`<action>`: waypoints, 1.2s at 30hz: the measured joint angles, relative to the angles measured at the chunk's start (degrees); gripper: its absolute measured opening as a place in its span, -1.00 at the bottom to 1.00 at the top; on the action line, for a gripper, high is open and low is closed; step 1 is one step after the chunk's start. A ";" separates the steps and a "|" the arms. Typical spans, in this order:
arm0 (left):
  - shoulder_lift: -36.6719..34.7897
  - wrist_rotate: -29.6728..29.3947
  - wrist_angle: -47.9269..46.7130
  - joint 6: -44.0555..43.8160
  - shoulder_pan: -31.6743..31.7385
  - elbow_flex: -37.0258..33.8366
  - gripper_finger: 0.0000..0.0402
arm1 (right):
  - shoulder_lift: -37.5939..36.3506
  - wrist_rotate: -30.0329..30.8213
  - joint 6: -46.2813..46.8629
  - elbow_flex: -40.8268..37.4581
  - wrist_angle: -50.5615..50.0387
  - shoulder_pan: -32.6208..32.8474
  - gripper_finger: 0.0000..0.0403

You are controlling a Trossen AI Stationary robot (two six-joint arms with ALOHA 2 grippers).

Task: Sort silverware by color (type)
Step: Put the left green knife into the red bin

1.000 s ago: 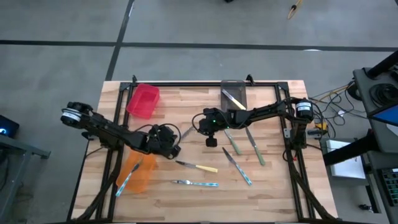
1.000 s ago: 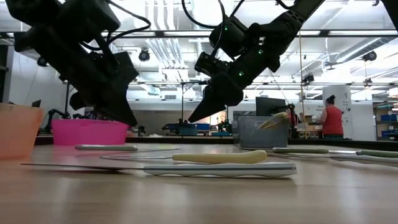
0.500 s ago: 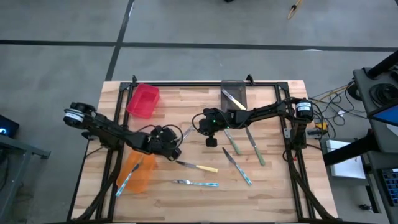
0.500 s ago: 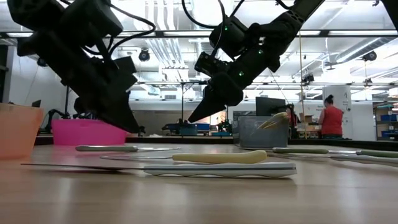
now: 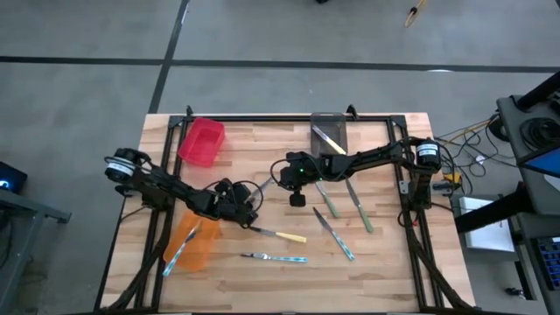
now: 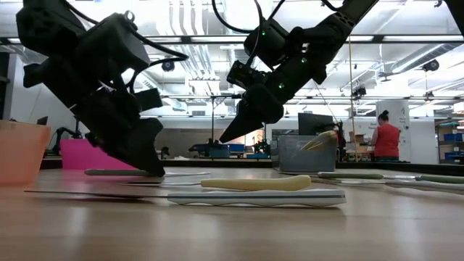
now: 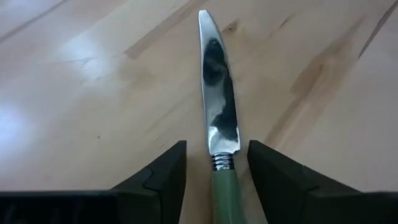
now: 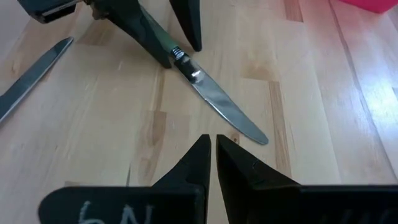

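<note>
A green-handled knife [image 7: 219,112] lies flat on the table left of centre, also seen in the high view as knife [image 5: 261,188]. My left gripper [image 7: 214,180] is open and low over it, pointing slantwise down, with one finger on each side of the green handle [image 7: 225,193] just behind the blade; a gap shows on both sides. My right gripper [image 5: 296,199] hangs shut above the table's middle, holding nothing, its tips [image 8: 211,149] near the blade's point. More silverware lies to the right and near side.
A yellow-handled knife [image 5: 282,234] and a light-blue one [image 5: 276,257] lie near the front; another blue [image 5: 337,236] and two green ones [image 5: 326,199] [image 5: 359,206] lie right. Red bin [image 5: 201,142] far left, grey bin [image 5: 329,133] far centre, orange bin [image 5: 192,242] near left.
My left gripper has come down toward the green-handled knife and opened, so its fingers now stand on either side of the handle close to the table. The knife has not moved.
</note>
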 joint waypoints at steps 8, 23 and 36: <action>0.91 0.21 0.13 -0.45 -0.04 0.02 -0.51 | 0.00 0.02 0.00 -0.01 -0.02 0.00 -0.91; -1.59 0.75 -1.56 -5.83 0.04 1.81 -0.95 | 0.00 0.02 -0.04 -0.02 -0.67 0.00 -0.91; -9.11 1.45 -18.66 -2.25 -0.31 8.87 -0.98 | 0.00 0.08 -0.35 -0.02 -2.27 -0.04 -0.91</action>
